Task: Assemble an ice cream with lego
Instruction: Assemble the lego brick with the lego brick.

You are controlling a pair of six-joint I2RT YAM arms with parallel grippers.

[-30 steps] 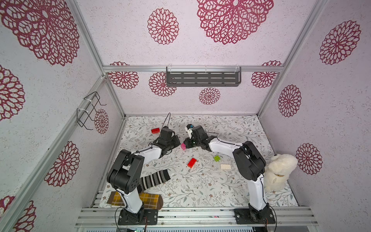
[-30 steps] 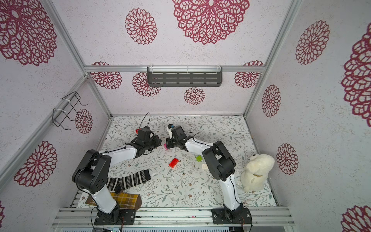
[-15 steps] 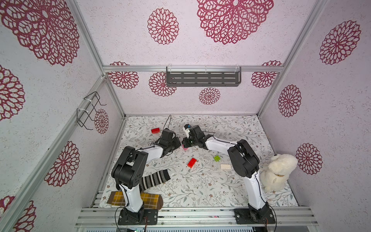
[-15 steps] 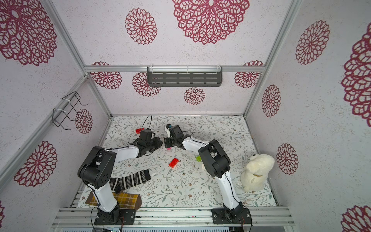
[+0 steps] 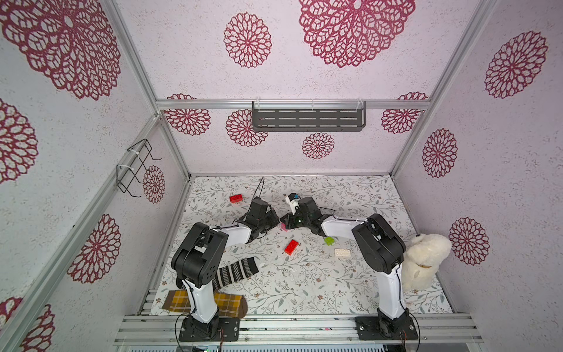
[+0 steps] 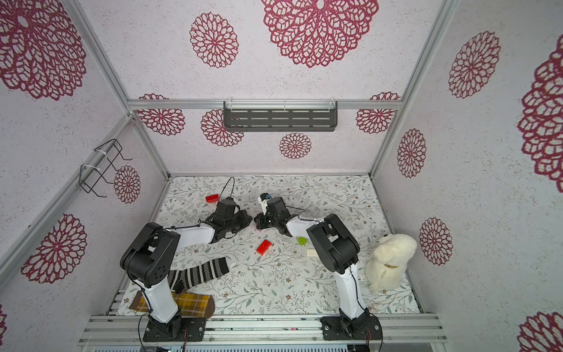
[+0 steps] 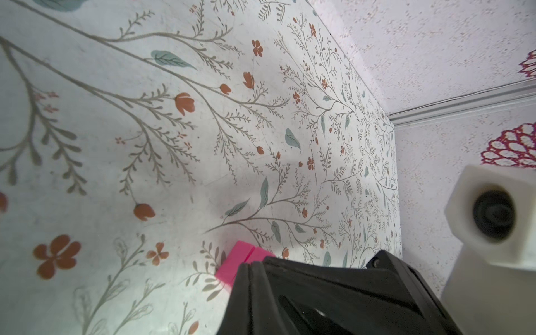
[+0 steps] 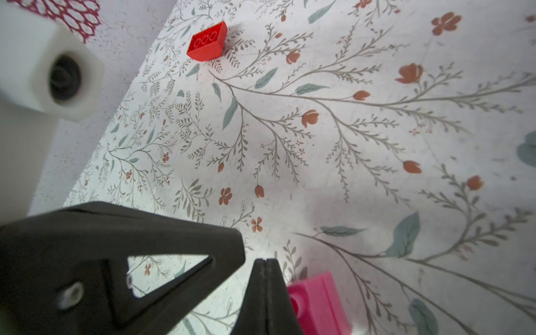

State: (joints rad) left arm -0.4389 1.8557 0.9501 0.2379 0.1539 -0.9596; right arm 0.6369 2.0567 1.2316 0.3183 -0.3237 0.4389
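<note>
Loose lego lies on the floral mat. A red brick (image 5: pixel 236 198) sits far left, and another red brick (image 5: pixel 291 247) lies in the middle. A lime-green brick (image 5: pixel 329 240) and a white brick (image 5: pixel 342 253) lie by the right arm. Pink bricks (image 5: pixel 283 226) (image 7: pixel 240 261) (image 8: pixel 319 301) lie side by side between the two grippers. My left gripper (image 5: pixel 276 220) (image 7: pixel 251 265) is shut and empty, its tip at the pink bricks. My right gripper (image 5: pixel 284 220) (image 8: pixel 265 261) is shut and empty, its fingertips against a pink brick's side. The ice cream is out of view.
A striped sock (image 5: pixel 236 271) and a plaid sock (image 5: pixel 225 303) lie near the left arm's base. A white plush toy (image 5: pixel 423 262) sits at the right wall. A grey shelf (image 5: pixel 307 119) and a wire rack (image 5: pixel 134 170) hang on the walls.
Both arms shifted slightly while the two shut grippers stayed close together at the pink bricks, which have slid a little toward the front. The other bricks have not moved.
</note>
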